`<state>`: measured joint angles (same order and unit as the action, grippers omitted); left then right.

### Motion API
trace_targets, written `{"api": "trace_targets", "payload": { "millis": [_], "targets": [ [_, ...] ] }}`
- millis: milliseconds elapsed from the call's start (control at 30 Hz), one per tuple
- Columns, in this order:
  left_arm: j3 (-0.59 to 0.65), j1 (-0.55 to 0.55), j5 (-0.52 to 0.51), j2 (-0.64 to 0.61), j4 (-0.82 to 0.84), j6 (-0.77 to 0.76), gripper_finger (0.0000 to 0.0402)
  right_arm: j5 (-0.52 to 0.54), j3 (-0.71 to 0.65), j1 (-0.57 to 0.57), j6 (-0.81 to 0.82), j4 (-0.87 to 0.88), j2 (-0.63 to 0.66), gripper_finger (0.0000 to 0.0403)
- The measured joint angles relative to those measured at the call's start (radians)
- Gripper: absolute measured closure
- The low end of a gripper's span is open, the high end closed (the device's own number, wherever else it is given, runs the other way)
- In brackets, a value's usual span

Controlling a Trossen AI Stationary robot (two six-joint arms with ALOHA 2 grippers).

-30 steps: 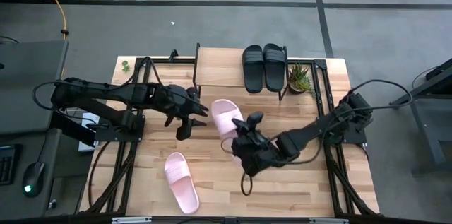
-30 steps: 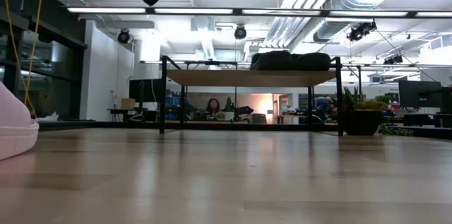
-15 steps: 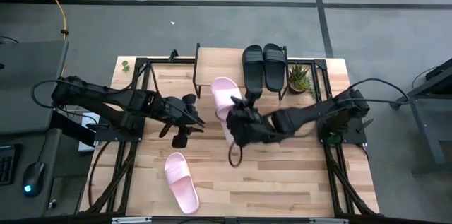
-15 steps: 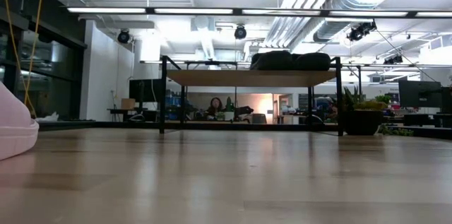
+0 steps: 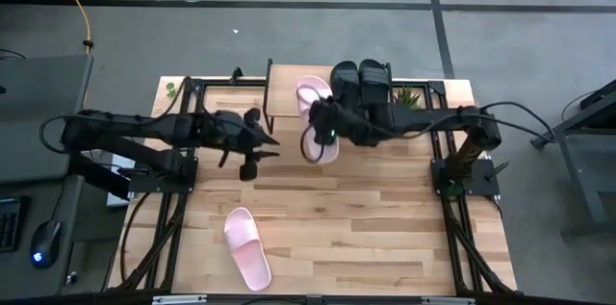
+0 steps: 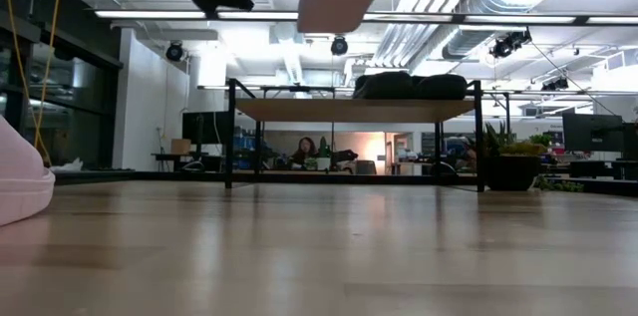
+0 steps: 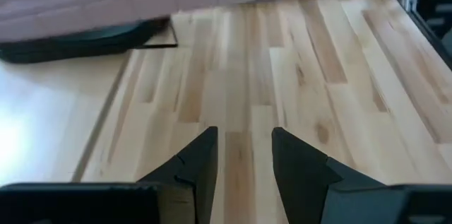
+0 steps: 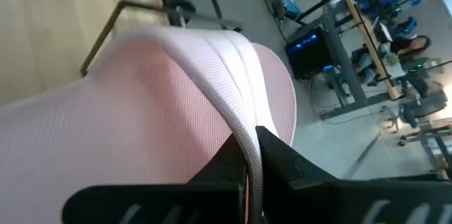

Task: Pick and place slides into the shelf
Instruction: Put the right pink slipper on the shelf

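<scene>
**Pink slide over the shelf edge, thin pinch the weak point**

Held in the right gripper [image 5: 325, 130], upper centre of the high view: one pink slide [image 5: 314, 113], fingers fully closed on the edge of its strap, as seen in the right wrist view [image 8: 248, 155]. Hanging partly over the near edge of the shelf [image 5: 287, 91], toe end above the light board, heel end out over the table [image 5: 385, 218]. Just beside it to the right, the black pair [image 5: 360, 88] already parked on the shelf top. Left of centre, the left gripper [image 5: 252, 146], fingers [image 7: 194, 171] partway apart and holding nothing, hovering over bare wood. Lower left of the high view, the second pink slide [image 5: 247, 258] flat on the table, well apart from everything else.

Likely trouble from here:

- Slipping. Only a narrow pinch on a soft strap, so any swing or quick stop could shake the slide loose.
- Landing half on. If released now, probably tipping off the shelf's near edge back onto the table.
- Knocking the black pair. Too far toward the right of the frame, and a shove against them or the small plant [image 5: 407, 99] behind.
- Catching the black frame of the shelf with a low heel end.
</scene>
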<state>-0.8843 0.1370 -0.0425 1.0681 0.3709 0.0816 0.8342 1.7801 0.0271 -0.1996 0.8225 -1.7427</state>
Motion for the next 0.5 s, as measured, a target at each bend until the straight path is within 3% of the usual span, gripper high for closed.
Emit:
{"api": "trace_targets", "payload": {
  "millis": [233, 500],
  "targets": [
    [0.071, 0.107, 0.138, -0.086, -0.087, -0.036, 0.0281, -0.13, 0.001, -0.103, -0.092, -0.146, 0.013, 0.0403],
    [0.076, 0.106, 0.143, -0.099, -0.138, -0.009, 0.0282, -0.241, 0.001, -0.229, -0.124, -0.239, 0.015, 0.0403]
  ]
}}
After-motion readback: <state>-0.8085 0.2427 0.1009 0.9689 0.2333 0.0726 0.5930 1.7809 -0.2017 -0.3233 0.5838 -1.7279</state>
